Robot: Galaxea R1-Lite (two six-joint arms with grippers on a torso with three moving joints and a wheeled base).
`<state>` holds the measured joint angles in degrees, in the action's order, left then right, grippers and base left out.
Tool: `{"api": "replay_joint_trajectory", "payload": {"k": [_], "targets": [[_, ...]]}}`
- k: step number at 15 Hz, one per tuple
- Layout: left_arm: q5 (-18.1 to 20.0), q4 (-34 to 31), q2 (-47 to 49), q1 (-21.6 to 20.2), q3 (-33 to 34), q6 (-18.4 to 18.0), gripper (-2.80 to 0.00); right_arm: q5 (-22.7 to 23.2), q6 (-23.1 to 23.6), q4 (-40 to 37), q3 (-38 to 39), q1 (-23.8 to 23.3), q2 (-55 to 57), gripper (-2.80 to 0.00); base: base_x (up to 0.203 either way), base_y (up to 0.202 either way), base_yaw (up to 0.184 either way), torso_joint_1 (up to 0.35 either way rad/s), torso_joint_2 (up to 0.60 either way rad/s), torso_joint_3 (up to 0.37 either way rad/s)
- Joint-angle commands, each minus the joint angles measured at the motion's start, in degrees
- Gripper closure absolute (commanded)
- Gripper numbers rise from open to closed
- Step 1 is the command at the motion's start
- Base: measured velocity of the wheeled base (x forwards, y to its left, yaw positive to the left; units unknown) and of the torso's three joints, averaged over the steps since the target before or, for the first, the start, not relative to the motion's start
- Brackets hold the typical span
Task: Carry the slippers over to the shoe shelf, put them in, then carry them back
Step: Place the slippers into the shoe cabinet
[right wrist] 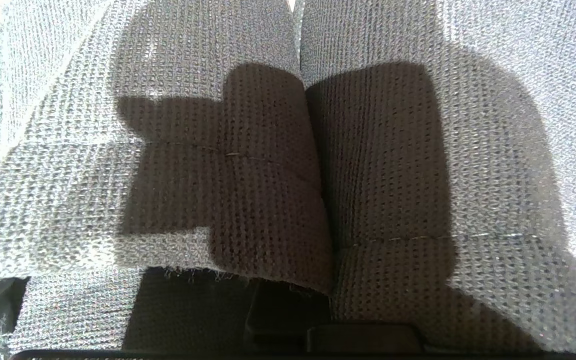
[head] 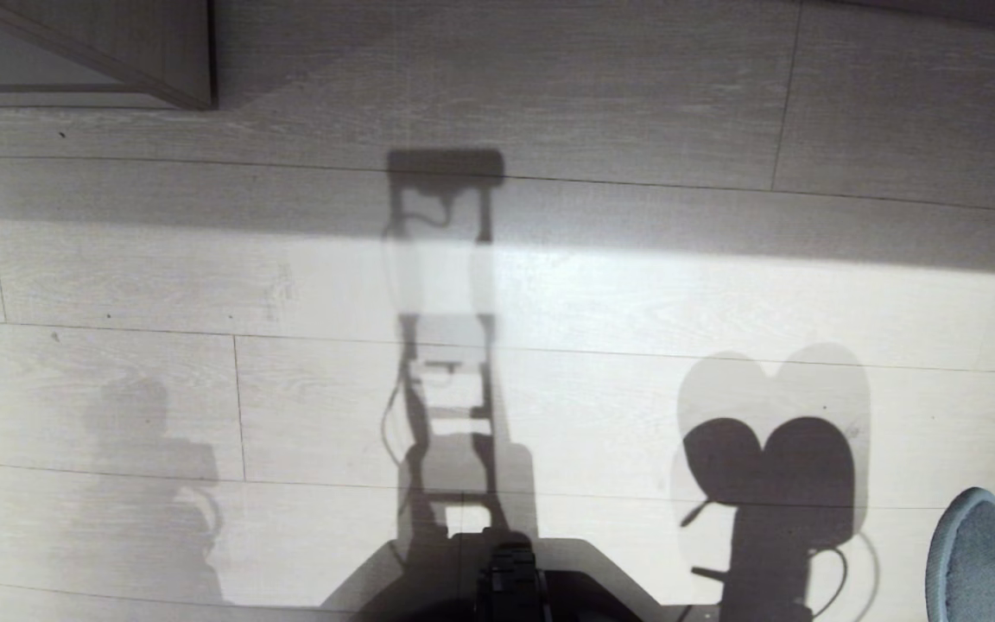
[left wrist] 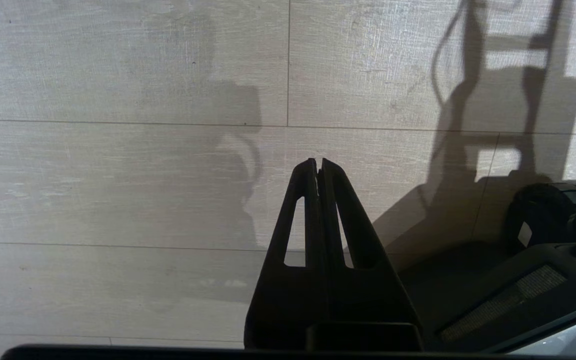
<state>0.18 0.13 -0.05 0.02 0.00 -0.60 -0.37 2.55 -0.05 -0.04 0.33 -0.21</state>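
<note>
Slippers [right wrist: 288, 165] hang in the right gripper, which is clamped on them; its fingers are hidden under the fabric in the right wrist view. The pair sits side by side, pressed together along a centre seam line. In the head view only a rounded grey-blue edge of one slipper [head: 977, 553] pokes in at the floor's lower right corner, and a heart-like shadow falls on the boards beside it.

Step, as I judge it: a carrying leg. Whether outbound or homeward I cannot tell.

A corner of a taupe wood-grain unit [head: 178, 52] shows at the floor's far left corner, well apart from the slippers; possibly the shoe shelf, not certain. If so, the next move calls for driving and turning the base toward it while keeping the clamp firm.

Left gripper [left wrist: 318, 162] hangs idle over bare floor [left wrist: 118, 190], tips pinched together, empty.

Materials: slipper uppers are coarse knit mesh, plain grey-blue, soft, frayed at one hem. Floor is pale wood-grain planks with thin joints, matte. Gripper fingers are black, tapered, slotted.
</note>
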Motion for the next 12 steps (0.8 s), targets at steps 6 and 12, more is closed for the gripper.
{"api": "replay_joint_trajectory", "payload": {"k": [6, 12], "targets": [[-0.01, 0.04, -0.04, 0.02, 0.0, 0.07, 0.0, 0.01, 0.0, -0.21, 0.04, -0.59, 0.21, 0.0, 0.0, 0.0, 0.0, 0.0, 0.0, 0.0], [-0.01, 0.04, -0.04, -0.02, 0.0, 0.11, 0.0, 0.1, 0.4, -0.21, 0.04, -0.68, 0.21, 0.0, 0.0, 0.0, 0.0, 0.0, 0.0, 0.005]]}}
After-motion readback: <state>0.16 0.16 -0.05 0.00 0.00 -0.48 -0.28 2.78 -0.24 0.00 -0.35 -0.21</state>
